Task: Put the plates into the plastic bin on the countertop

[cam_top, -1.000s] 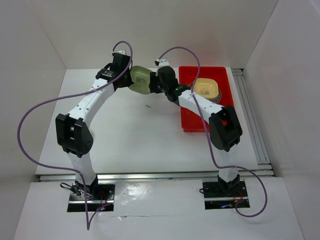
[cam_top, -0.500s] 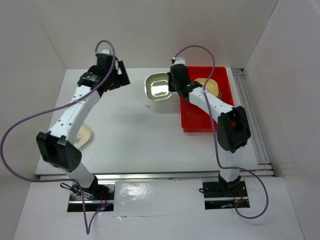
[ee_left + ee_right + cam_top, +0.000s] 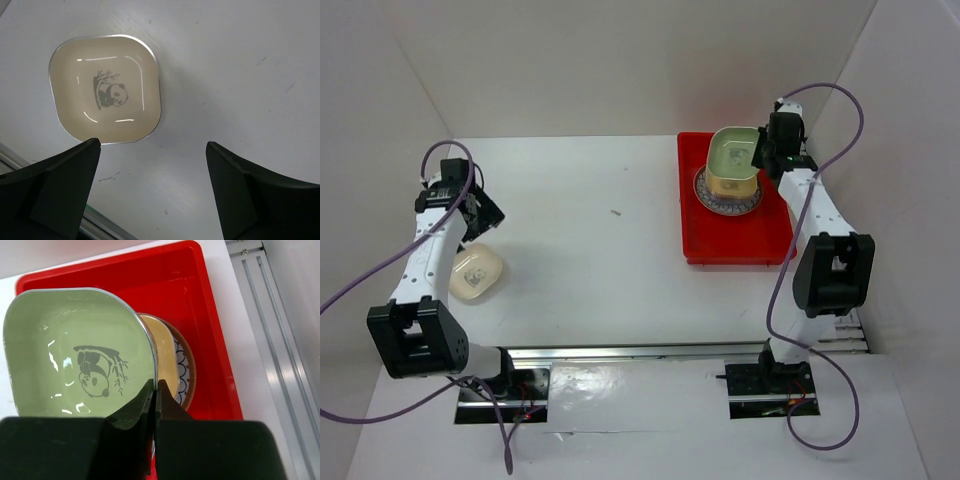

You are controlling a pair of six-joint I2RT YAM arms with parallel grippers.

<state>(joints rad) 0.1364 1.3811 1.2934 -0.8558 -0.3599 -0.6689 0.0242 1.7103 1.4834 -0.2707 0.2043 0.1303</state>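
The right gripper (image 3: 155,390), pinching the pale green rounded-square dish (image 3: 75,360), has carried it right over the red plastic bin (image 3: 720,240). The left gripper (image 3: 152,146), spread, has swung above the cream rounded-square dish (image 3: 105,90), probably next.

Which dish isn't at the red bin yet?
The cream panda dish, on the white table by the left jaws. The green dish is pinched in the right jaws over the bin; the yellow dish sits inside it.
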